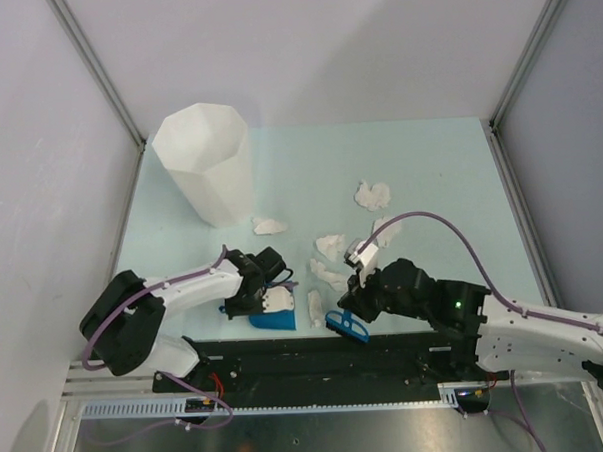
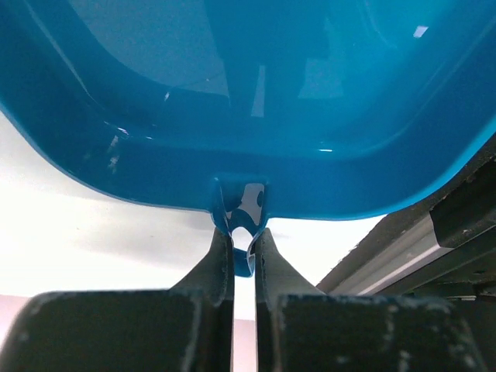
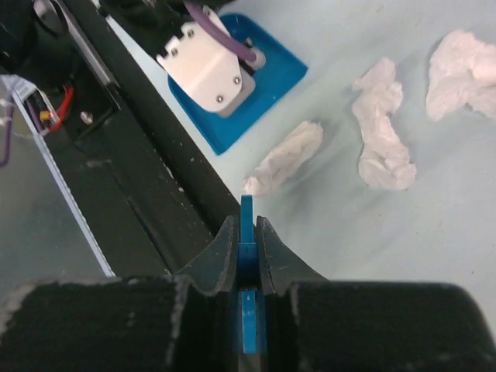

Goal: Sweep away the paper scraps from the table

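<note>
At the far left of the table [image 1: 309,166] stands a tall white faceted bin [image 1: 207,162], upright and close to the left wall. Nearer the front, the left gripper [image 2: 242,242] has its jaws pressed together on the small handle tab of a blue dustpan [image 2: 248,101]. The pan lies at the near edge of the table, just beside the black front rail [image 1: 317,350]. The paper scraps [image 1: 315,307] are spread over the middle and right of the surface. One wad lies just right of the dustpan and near the rail, and another [image 1: 269,225] sits close to the foot of the bin. A loose cluster [image 1: 330,260] lies towards the centre, and a larger clump [image 1: 372,195] sits farther back on the right. None of them can be seen inside the pan. Right of the nearest wad is a blue brush [image 1: 346,326], low over the table's front edge. The right gripper [image 3: 246,232] pinches its thin blue handle between closed jaws. From the wrist view, the nearest wad [image 3: 287,159] lies just ahead of the handle's tip.
</note>
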You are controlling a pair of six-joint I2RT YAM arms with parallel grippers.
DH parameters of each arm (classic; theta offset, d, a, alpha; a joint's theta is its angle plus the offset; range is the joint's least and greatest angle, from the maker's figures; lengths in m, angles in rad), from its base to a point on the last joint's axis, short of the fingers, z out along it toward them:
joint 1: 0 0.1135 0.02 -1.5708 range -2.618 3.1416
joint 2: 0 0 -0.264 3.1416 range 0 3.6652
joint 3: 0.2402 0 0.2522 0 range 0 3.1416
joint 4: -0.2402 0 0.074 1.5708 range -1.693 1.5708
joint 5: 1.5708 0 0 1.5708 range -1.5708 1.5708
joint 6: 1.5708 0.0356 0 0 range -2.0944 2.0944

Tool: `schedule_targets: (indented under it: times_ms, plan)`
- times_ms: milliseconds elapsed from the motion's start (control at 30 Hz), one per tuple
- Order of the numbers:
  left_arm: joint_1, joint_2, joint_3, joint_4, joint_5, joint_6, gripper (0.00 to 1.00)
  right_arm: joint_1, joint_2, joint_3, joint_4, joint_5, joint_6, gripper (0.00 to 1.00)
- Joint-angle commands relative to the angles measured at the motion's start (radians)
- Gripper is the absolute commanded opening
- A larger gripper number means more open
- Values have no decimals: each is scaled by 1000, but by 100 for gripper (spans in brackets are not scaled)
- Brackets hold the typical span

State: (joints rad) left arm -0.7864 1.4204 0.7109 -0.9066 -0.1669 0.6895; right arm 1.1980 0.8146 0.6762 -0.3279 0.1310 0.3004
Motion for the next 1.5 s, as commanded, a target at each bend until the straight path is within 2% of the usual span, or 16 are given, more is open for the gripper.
schedule_targets:
  times_ms: [0,67,100,200,333,467,633,767,933,967,1000,1067,1100,1133,1300,1467]
  plan:
    - [-7,2,35,21,66,-5,5,-56,66,-27,108,-114,-50,0]
    - [-7,-26,51,40,87,-13,19,-74,70,-40,142,-116,-41,0]
    - [-7,-43,52,43,96,-13,36,-81,66,-50,167,-117,-37,0]
    - [-1,-121,16,55,132,11,58,-95,57,-61,173,-122,-34,0]
    - [56,-271,-79,71,208,106,67,-110,26,-90,197,-152,-33,0]
    - [235,-418,-140,94,350,287,69,-126,18,-110,239,-183,-27,0]
    - [277,-500,-211,146,386,344,68,-127,26,-110,244,-160,-7,0]
    - [277,-411,-226,230,330,318,65,-129,17,-110,230,-139,6,0]
    - [279,-285,-220,244,311,312,56,-130,24,-110,193,-64,49,0]
    - [277,-259,-220,245,310,311,52,-130,26,-109,181,-10,65,0]
    - [279,-252,-220,245,310,306,40,-141,26,-101,164,25,83,0]
    - [276,-239,-218,244,302,294,25,-164,26,-86,88,114,173,0]
    - [274,-241,-218,242,302,292,6,-173,26,-75,64,127,207,0]
    - [271,-245,-225,242,299,294,0,-185,20,-61,44,133,229,0]
    - [168,-284,-228,235,227,239,0,-184,-3,34,-138,217,342,0]
    - [113,-164,-128,135,199,157,0,-175,36,92,-272,213,408,0]
